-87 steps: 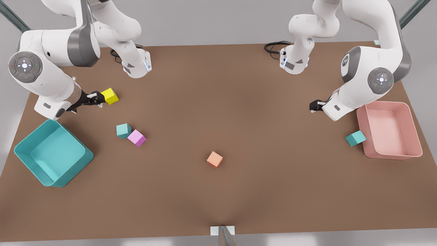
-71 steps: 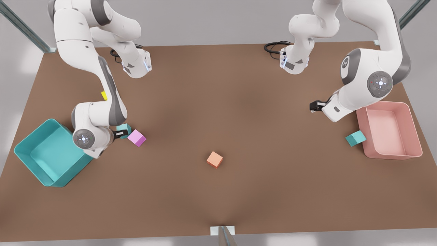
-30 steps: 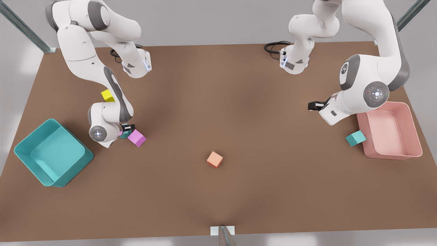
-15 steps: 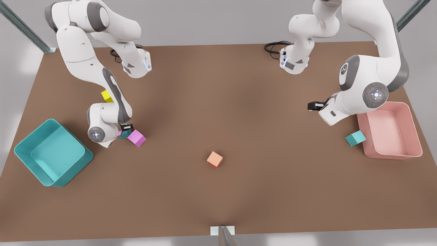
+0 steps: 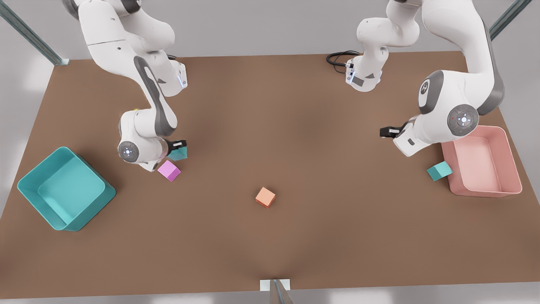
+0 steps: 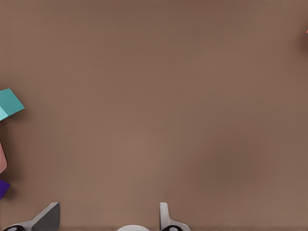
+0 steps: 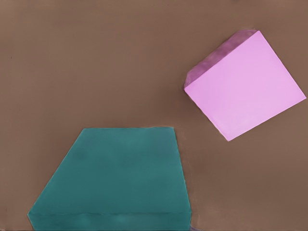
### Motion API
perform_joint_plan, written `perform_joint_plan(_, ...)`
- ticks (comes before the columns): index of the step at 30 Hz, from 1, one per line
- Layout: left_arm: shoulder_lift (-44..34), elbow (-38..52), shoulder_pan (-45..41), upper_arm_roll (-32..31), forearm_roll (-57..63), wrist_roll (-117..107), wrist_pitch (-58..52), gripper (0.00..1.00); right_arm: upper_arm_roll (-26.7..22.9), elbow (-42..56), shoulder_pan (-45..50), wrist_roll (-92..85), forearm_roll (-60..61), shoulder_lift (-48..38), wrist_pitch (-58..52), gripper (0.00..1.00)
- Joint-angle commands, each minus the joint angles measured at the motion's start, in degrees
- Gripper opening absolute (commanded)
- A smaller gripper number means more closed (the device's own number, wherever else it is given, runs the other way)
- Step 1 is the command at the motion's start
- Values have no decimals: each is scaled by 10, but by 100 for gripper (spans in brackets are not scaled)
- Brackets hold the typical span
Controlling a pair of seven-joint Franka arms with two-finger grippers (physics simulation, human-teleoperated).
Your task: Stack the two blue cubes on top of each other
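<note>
Going left to right in the front view: the teal bin (image 5: 29, 185) sits at the lower left, not involved. Just past it is the right end effector (image 5: 176, 147), clamped on the first blue cube (image 5: 181, 153). I'd say the cube is off the tabletop (image 5: 270, 105), since in the right wrist view it looms big and close while the pink cube (image 5: 168, 170) lies flat just beside it (that neighbour doesn't look like it's touching anymore, so a clean pick as far as I can tell).

Middle of the frame there's an orange cube (image 5: 265, 197), on its own, irrelevant.

Over at the right, the left end effector (image 5: 384, 132) hangs above the tabletop with nothing in it; its fingers (image 6: 47, 217) are spread apart in the left wrist view. That arm is just waiting. The second blue cube (image 5: 439, 170) rests on the tabletop, right up against the pink bin (image 5: 512, 160) at the right edge.

So progress-wise: the grasp is done, and that's about it. What's left is the carry all the way across to the right side, lining up over the second blue cube, setting it down and letting go. The bin wall beside the target might crowd that placement.
</note>
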Motion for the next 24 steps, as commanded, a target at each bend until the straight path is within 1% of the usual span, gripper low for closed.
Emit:
perform_joint_plan(1, 9, 0, -7, 0, 0, -1, 2, 100, 1, 77, 69, 203, 117, 54, -21, 50)
perform_joint_plan(2, 17, 0, -5, 0, 2, -1, 10, 100, 1, 143, 97, 259, 119, 95, -14, 50)
perform_joint_plan(3, 20, 0, 5, 3, 7, 0, 27, 100, 1, 187, 120, 302, 126, 122, -5, 50)
perform_joint_plan(4, 35, 1, 36, 3, 7, 0, 42, 100, 1, 224, 152, 366, 133, 144, 24, 50)
perform_joint_plan(6, 69, 8, 107, 3, 8, -3, 61, 100, 1, 270, 203, 459, 134, 191, 102, 50)
perform_joint_plan(7, 81, 12, 141, 4, 6, -18, 66, 100, 1, 295, 218, 499, 133, 207, 107, 50)
perform_joint_plan(8, 110, 37, 179, 5, 5, -107, 66, 100, 1, 324, 237, 534, 132, 223, 112, 50)
perform_joint_plan(10, 129, 49, 210, 10, 4, -184, 85, 100, -1, 349, 260, 570, 128, 245, 137, 50)
perform_joint_plan(11, 123, 19, 226, 26, -1, -293, 150, 100, -4, 350, 276, 585, 127, 257, 166, 50)
perform_joint_plan(13, 118, -64, 223, 78, -1, -557, 299, 100, -6, 382, 296, 617, 109, 295, 183, 50)
perform_joint_plan(14, 117, -116, 222, 82, -1, -632, 376, 100, -6, 389, 303, 631, 85, 308, 184, 50)
perform_joint_plan(15, 117, -143, 222, 82, -1, -709, 433, 100, -7, 396, 308, 636, 76, 318, 184, 50)
perform_joint_plan(16, 118, -160, 224, 84, -22, -734, 480, 100, -13, 399, 315, 636, 74, 329, 184, 50)
perform_joint_plan(18, 122, -180, 225, 86, -52, -734, 502, 100, -24, 404, 325, 636, 74, 339, 184, 52)
perform_joint_plan(19, 123, -184, 228, 86, -81, -733, 521, 100, -24, 407, 326, 636, 74, 340, 184, 90)
perform_joint_plan(20, 125, -184, 232, 97, -81, -730, 532, 100, -24, 407, 326, 636, 74, 340, 183, 100)
perform_joint_plan(24, 128, -221, 234, 104, -81, -730, 537, 100, -24, 409, 325, 634, 74, 334, 180, 100)
